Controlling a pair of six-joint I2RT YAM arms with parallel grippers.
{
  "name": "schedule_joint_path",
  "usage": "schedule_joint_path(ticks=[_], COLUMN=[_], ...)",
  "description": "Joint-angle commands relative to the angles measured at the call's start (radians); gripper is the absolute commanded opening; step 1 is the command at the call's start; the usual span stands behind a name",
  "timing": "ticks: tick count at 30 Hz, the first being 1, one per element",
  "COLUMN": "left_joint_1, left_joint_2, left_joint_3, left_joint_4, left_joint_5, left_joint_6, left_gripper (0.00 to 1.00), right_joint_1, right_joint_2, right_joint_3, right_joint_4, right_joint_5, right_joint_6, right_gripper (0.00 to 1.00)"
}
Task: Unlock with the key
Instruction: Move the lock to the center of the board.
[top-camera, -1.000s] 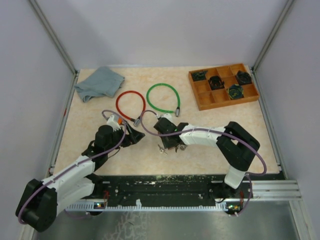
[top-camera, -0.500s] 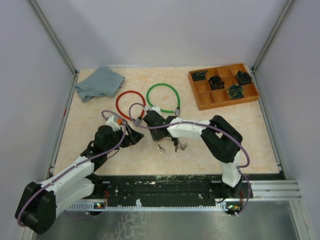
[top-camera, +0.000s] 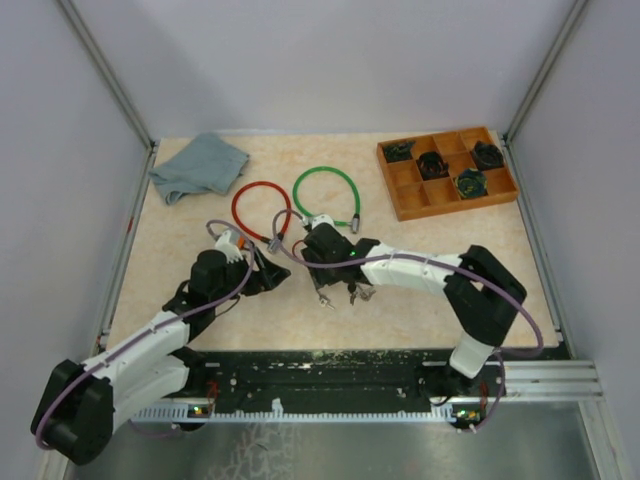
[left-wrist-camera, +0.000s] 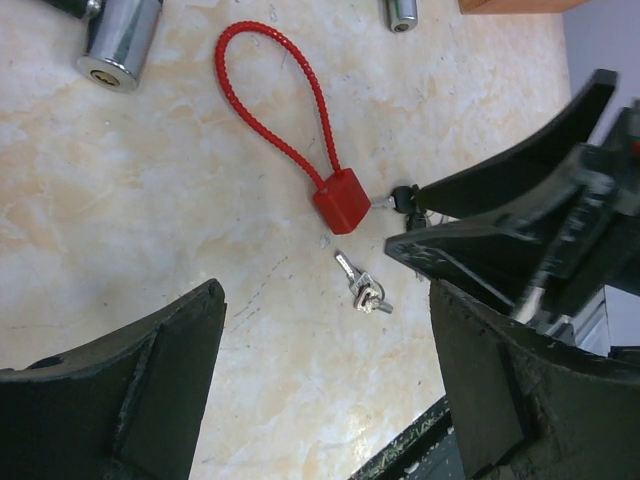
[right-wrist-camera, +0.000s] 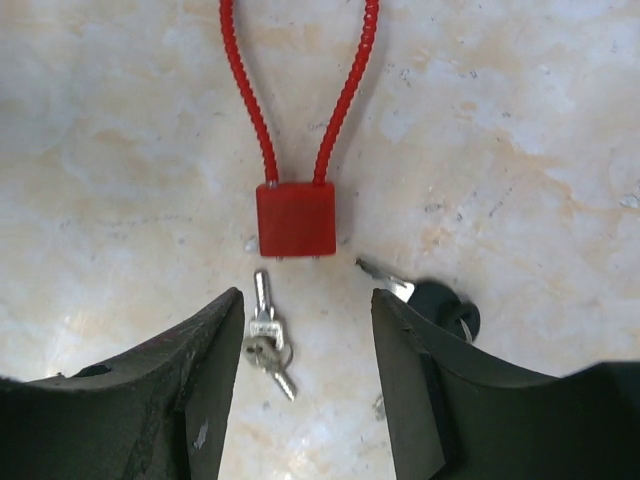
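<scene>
Red cable padlock (right-wrist-camera: 296, 219) lies flat on the marble-look table (right-wrist-camera: 520, 120), with its loop stretched out away from the right gripper (right-wrist-camera: 305, 330). That gripper sits right at the body end of the lock, fingers spread fairly wide with nothing between them. Just beside the lock body there's a black-headed key (right-wrist-camera: 432, 298), blade tip aimed at the body's corner but not inside it. Near that same end lies a silver key bunch (right-wrist-camera: 265, 338). The left gripper (left-wrist-camera: 322, 330) hangs a bit further back from the lock, wide apart and holding nothing.
</scene>
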Motion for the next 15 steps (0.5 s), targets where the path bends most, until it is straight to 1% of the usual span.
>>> schedule_joint_path(ticks=[1, 4, 10, 15], left_joint_1=[0.001, 0.000, -0.007, -0.022], left_joint_2=[0.018, 0.038, 0.092, 0.130], left_joint_3=[0.038, 0.038, 0.053, 0.063], left_joint_4=[0.037, 0.055, 0.087, 0.100], left_joint_5=[0.058, 0.089, 0.154, 0.176], left_joint_6=[0.010, 0.009, 0.003, 0.007], left_gripper=[0.88, 0.88, 0.88, 0.88], right_joint_1=[0.008, 0.006, -0.001, -0.013], right_joint_2=[-0.171, -0.223, -0.246, -0.250], right_joint_3=[-0.067, -0.121, -0.189, -0.232], right_joint_4=[0.019, -0.004, -0.034, -0.023], right_joint_5=[-0.027, -0.005, 0.003, -0.012], right_joint_6=[-0.038, -0.060, -0.086, -0.086], right_gripper=[0.53, 0.49, 0.45, 0.44])
